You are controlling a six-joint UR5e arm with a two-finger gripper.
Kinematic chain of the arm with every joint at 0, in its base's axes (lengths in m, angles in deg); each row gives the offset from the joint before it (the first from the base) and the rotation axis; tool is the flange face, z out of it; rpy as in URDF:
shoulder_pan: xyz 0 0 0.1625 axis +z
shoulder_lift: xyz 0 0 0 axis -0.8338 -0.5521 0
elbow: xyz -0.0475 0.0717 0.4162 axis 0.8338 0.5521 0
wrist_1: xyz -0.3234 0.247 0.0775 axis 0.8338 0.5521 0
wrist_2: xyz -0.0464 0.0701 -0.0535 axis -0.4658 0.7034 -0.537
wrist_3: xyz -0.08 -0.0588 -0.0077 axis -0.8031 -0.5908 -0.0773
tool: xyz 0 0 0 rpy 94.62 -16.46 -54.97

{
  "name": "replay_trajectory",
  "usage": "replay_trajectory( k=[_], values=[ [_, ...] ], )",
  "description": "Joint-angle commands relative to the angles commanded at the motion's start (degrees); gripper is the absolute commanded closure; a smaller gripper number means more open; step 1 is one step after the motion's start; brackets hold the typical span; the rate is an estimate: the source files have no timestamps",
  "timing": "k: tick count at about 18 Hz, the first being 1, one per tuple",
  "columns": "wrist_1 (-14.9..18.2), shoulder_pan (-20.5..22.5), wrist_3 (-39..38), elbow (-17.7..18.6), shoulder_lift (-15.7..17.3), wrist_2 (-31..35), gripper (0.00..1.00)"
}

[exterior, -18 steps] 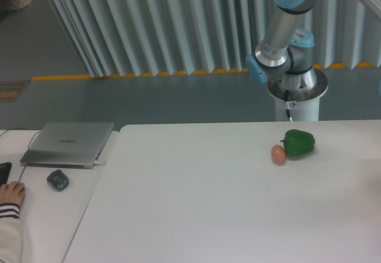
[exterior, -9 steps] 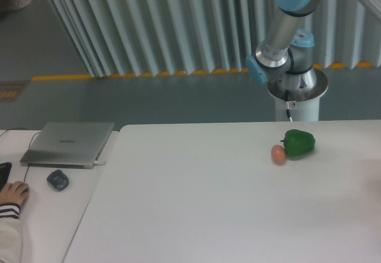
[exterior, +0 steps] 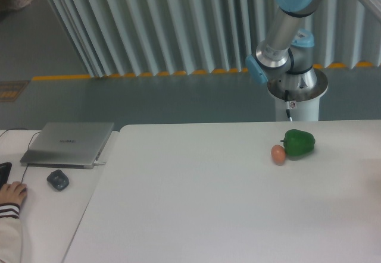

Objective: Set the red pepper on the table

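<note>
A closed grey laptop [exterior: 67, 143] and mouse [exterior: 58, 179] are sitting on the side desk; an orange-brown egg [exterior: 278, 153] is touching a green bell pepper [exterior: 298, 143] on the white table [exterior: 196, 203]. Gripper and red pepper are lying outside the view.

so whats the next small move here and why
Probably swing the arm back over the table so the claw comes into frame. Only the arm's base and elbow show; the claw and the red pepper are out of view. On the table sit just a green pepper and a small orange-brown ball, leaving bare white surface to the left for a drop.
</note>
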Motion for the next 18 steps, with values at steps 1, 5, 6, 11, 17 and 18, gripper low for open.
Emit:
replay_trajectory(
  k=[1,5,6,11,17,18],
  values=[
    [0.3,0.1,0.2,-0.3,0.2,0.0,0.27],
    [0.5,-0.2,0.3,-0.2,0.4,0.2,0.3],
    [0.5,-0.2,0.4,-0.2,0.4,0.1,0.3],
    [1.8,-0.3,0.3,-0.4,0.9,-0.2,0.31],
    [5.5,-0.4,0.4,-1.3,2.3,-0.6,0.37],
    [5.9,-0.4,0.3,-1.4,2.2,-0.8,0.43]
  ],
)
